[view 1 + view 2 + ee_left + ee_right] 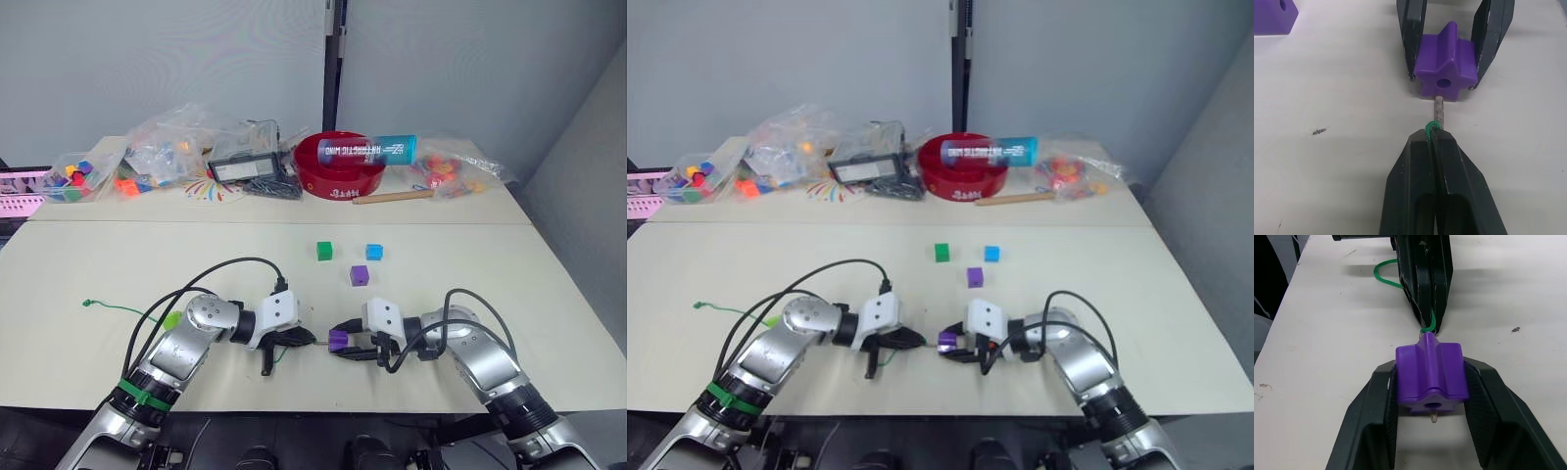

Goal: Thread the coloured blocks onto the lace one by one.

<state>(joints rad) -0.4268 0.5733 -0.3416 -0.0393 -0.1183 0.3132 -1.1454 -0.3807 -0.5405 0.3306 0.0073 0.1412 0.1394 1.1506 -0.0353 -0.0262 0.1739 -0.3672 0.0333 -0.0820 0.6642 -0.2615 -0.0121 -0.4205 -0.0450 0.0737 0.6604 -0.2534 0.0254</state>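
Head view, progress: the 1st purple block (pixel 338 340) is being threaded now; 3 blocks wait on the table (pixel 549 294), namely the dark green block (pixel 324 251), the blue block (pixel 373 252) and a 2nd purple block (pixel 360 276). A lime green block (pixel 171 319) lies beside the left arm.
Head view, lace: the lace (pixel 118 308) trails from the left gripper (pixel 304 339) across the table to the robot's left.
Left wrist view: the left gripper (pixel 1435 139) is closed on the lace; the pale tip (pixel 1438 108) enters the hole of the purple block (pixel 1445 78).
Right wrist view: the right gripper (pixel 1432 396) is clamped on the purple block (pixel 1432 372), 1 finger on each side; the tip (pixel 1434 417) pokes out of the near hole.
Judgement: 1 block is partly on; pulling it through and 3 more blocks remain.
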